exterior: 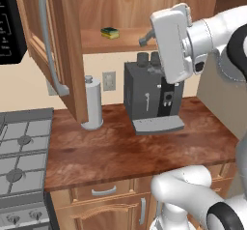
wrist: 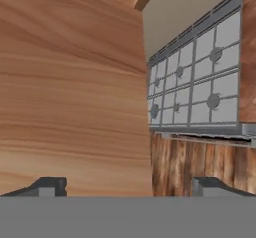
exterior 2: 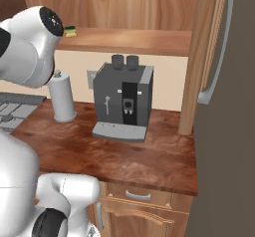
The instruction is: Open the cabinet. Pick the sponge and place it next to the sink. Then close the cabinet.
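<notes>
With both doors of the brown wooden wall cabinet [exterior: 58, 45] swung open, we are on the pick: the yellow-and-green sponge [exterior: 110, 32] lies on its shelf, far left. Our two-finger gripper [wrist: 131, 186] (jaws spread wide, holding nothing) must next reach in over the sponge.

The cabinet [exterior: 67, 40] is brown wood with wavy grain lines, and its door handle [exterior: 47, 35] is grey. The sponge [exterior: 110, 32] on the shelf is yellow with a dark green top. The coffee machine [exterior: 152, 96] is dark grey with a lighter grey tray. At 9 o'clock from it, the paper towel roll [exterior: 92, 103] is white. The worktop [exterior: 125, 147] is reddish brown with dark streaks. The stove [exterior: 21, 161] is grey. The pincer [wrist: 127, 184] tips are dark grey.
</notes>
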Motion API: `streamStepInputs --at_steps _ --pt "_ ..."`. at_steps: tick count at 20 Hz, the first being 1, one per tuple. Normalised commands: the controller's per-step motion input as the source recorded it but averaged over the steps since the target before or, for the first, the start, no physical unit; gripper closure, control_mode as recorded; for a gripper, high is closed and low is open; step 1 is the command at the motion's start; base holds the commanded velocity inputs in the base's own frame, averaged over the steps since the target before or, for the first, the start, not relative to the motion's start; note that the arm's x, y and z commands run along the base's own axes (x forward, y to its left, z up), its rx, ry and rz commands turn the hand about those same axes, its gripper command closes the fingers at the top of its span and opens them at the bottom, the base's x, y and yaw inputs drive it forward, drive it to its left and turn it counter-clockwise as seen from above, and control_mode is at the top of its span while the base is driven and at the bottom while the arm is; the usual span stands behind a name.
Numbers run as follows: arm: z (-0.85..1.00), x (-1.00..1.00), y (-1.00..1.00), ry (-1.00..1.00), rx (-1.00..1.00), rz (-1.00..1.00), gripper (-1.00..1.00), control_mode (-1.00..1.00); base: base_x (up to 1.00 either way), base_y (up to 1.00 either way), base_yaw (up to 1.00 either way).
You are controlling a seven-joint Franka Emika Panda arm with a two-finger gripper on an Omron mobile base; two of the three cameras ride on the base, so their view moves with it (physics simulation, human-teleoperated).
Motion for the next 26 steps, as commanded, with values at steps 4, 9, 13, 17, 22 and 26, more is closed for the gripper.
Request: streamStepInputs --at_steps 4,9,13,17,22,26 --pt "0.00 0.00 -0.51 -0.17 -0.23 0.00 -1.00 -1.00 0.00 0.00 0.00" --pt "0.00 0.00 -0.42 -0.18 -0.27 0.00 -1.00 -1.00 0.00 0.00 0.00" --pt "0.00 0.00 -0.26 -0.16 -0.28 0.00 -1.00 -1.00 0.00 0.00 0.00" --pt "-0.11 0.00 -0.16 -0.13 -0.26 0.00 -1.00 -1.00 0.00 0.00 0.00" --pt "-0.59 0.00 -0.01 -0.10 -0.20 0.00 -1.00 -1.00 0.00 0.00 0.00" --pt "-0.96 0.00 0.00 -0.07 -0.14 0.00 -1.00 -1.00 0.00 0.00 0.00"
